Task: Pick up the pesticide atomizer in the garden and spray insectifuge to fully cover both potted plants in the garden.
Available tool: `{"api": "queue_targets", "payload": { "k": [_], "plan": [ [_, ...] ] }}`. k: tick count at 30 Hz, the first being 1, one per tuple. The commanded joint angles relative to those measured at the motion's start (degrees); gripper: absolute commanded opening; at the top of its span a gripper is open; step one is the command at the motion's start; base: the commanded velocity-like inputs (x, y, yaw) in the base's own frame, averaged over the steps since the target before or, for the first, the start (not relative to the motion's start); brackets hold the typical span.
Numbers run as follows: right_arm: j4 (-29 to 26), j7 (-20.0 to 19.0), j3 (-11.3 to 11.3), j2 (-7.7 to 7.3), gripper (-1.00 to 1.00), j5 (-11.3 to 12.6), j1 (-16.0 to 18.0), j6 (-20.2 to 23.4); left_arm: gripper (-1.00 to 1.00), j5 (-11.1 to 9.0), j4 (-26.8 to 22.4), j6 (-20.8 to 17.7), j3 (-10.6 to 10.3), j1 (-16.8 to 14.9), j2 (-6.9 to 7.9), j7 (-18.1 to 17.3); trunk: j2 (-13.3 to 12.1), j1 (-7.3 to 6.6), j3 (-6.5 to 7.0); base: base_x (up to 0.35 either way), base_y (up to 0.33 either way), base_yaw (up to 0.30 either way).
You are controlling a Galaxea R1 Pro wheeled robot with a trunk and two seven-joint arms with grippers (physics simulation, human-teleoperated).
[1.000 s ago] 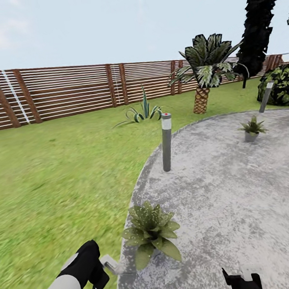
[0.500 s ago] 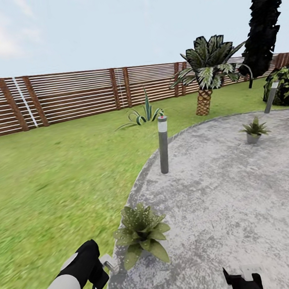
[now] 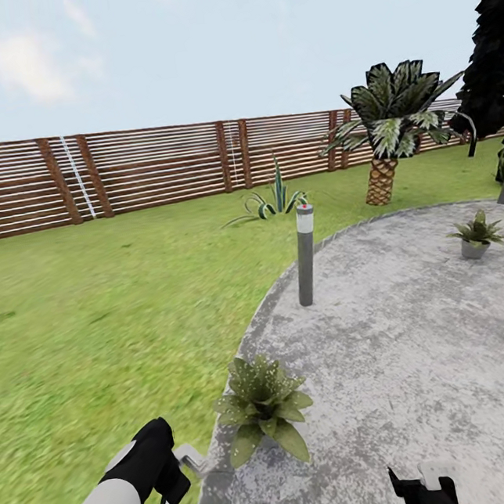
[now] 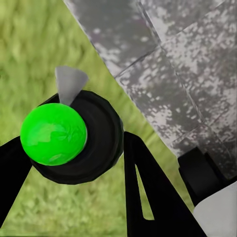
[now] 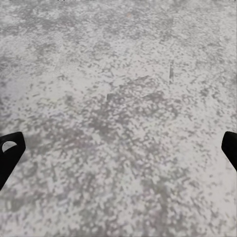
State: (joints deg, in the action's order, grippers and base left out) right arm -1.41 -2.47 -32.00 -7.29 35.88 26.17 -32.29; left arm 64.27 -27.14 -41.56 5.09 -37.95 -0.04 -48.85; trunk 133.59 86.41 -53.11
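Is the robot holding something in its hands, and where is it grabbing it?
The left end effector is shut on the pesticide atomizer, with fingers on both sides of its round dark body. The right end effector is open over the paved patio, holding nothing.

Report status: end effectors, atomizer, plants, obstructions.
Left end effector shut on atomizer. Right end effector open over patio. Near potted plant ahead, far potted plant beyond. Lamp post between.

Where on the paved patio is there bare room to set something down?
The widest bare stretch of patio lies between the near potted plant, the far potted plant and the lamp post. It is tighter at the lawn-side edge, around the near plant.
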Motion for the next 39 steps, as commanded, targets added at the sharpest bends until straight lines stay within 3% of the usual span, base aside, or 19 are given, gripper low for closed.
{"api": "queue_targets", "payload": {
  "k": [1,20,27,37,39],
  "plan": [
    [0.00,-0.26,-0.35,-0.01,1.00,0.60,0.02,-0.14,-1.00,0.33,-0.09,-0.27,0.33,-0.02,-0.05,-0.37,0.02,-0.01,0.00,-0.009,-0.009,0.192],
    [0.02,-0.26,-0.35,-0.31,1.00,0.60,0.02,-0.14,-1.00,0.33,-0.11,-0.27,0.44,-0.02,-0.22,-0.37,0.02,-0.01,0.32,-0.048,-0.144,0.056],
    [0.00,-0.34,-0.35,-0.27,1.00,0.60,0.02,-0.14,-1.00,0.33,-0.11,-0.27,0.52,-0.02,-0.14,-0.37,0.02,-0.01,0.32,0.156,-0.260,0.000],
    [0.00,-0.35,-0.40,0.05,1.00,0.60,0.02,-0.14,-1.00,0.29,0.83,0.65,0.15,0.01,-0.05,-1.08,0.02,-0.01,0.32,0.018,-0.016,0.131],
    [0.00,-0.35,-0.38,0.09,1.00,0.60,0.02,-0.14,-1.00,0.43,-0.05,0.88,0.27,0.09,0.61,-0.16,0.02,-0.01,0.32,0.000,0.000,0.019]
  ]
}}
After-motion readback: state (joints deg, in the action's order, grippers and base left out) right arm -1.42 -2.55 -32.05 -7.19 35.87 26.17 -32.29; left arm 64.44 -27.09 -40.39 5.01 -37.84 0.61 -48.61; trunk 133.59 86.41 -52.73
